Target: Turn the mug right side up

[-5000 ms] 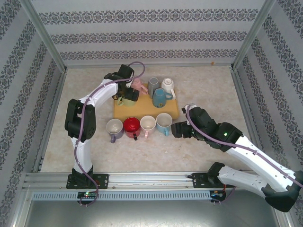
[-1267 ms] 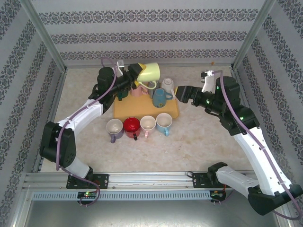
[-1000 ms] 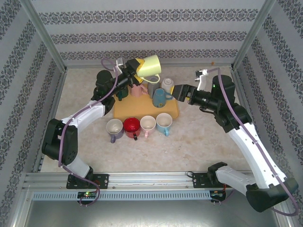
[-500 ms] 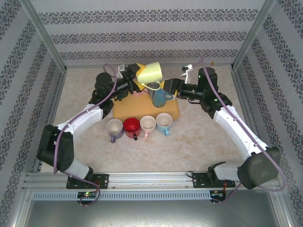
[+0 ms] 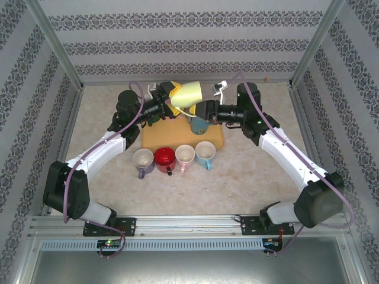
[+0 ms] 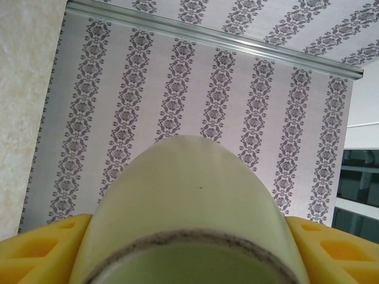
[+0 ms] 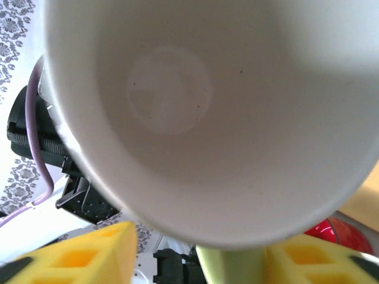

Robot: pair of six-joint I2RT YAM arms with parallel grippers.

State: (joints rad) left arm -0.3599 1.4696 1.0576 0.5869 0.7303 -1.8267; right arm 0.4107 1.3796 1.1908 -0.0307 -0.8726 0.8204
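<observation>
My left claw [image 5: 175,94] clamps the mug [image 5: 188,93], tilted in the air at upper centre; my right claw [image 5: 206,110] straddles its handle [image 7: 228,266], grip I cannot tell. Letting go too early drops it onto the blue mug [image 5: 200,122]

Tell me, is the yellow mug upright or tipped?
Tipped: the yellow mug lies sideways in the air, its mouth toward the right gripper, whose camera looks straight into it.
</observation>
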